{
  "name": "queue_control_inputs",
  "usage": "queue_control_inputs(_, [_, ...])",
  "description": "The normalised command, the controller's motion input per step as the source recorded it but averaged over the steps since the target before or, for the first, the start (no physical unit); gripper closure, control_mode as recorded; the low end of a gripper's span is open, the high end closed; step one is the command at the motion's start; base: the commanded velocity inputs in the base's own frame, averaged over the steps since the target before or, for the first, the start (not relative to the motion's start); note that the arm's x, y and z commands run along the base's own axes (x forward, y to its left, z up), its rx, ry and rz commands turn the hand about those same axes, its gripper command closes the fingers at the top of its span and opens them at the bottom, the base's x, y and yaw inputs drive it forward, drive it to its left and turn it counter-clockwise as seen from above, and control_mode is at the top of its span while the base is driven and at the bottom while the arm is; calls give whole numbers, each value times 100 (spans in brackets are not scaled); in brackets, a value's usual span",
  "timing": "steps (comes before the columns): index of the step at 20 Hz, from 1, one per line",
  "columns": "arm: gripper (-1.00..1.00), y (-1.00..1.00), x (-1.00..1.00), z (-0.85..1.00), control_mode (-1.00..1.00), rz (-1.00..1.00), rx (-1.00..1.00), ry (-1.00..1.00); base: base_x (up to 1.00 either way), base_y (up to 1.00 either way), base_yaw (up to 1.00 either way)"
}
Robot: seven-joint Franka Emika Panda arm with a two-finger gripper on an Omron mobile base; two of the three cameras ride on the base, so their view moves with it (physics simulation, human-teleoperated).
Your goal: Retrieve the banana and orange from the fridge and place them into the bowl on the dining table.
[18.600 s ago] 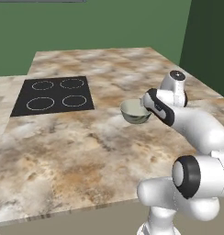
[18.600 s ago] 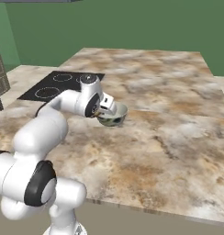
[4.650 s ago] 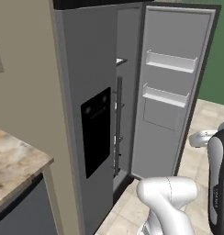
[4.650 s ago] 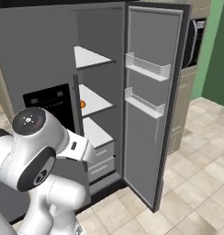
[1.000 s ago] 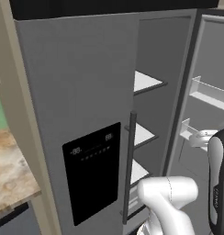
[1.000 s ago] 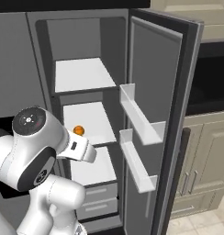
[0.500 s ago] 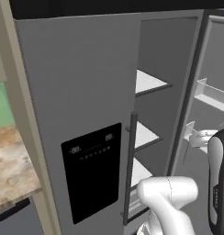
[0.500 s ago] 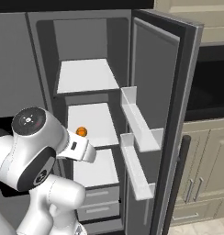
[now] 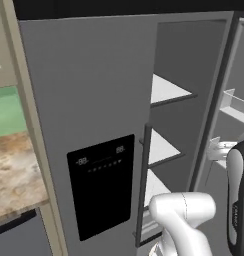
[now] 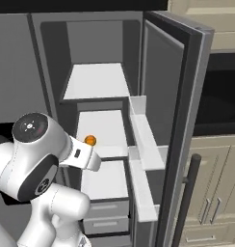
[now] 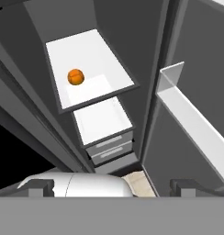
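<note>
The fridge stands close in front, its left door with the black dispenser panel shut and its right door swung open. The orange rests near the left front of the middle white shelf; in the hand view the orange lies well ahead of my gripper. The gripper is open, its fingertips wide apart with nothing between them, outside the fridge and at about middle shelf height. The banana, the bowl and the dining table are out of view.
White door bins jut from the open door on the right. Two grey drawers sit under the lowest shelf. A marbled counter top adjoins the fridge on the left. Beige cabinets and a dark oven front stand right of the door.
Both base views have shifted: the camera has swung, so the open door is seen more edge-on. The orange stays on its shelf and the gripper stays open.
</note>
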Motion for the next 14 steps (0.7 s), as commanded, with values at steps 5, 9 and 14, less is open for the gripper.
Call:
queue_control_inputs(5, [-100, 0, 0, 0, 100, 0, 0, 0, 57, 30, 26])
queue_control_inputs(9, [-100, 0, 0, 0, 100, 0, 0, 0, 55, 32, 25])
queue_control_inputs(14, [-100, 0, 0, 0, 100, 0, 0, 0, 53, 26, 26])
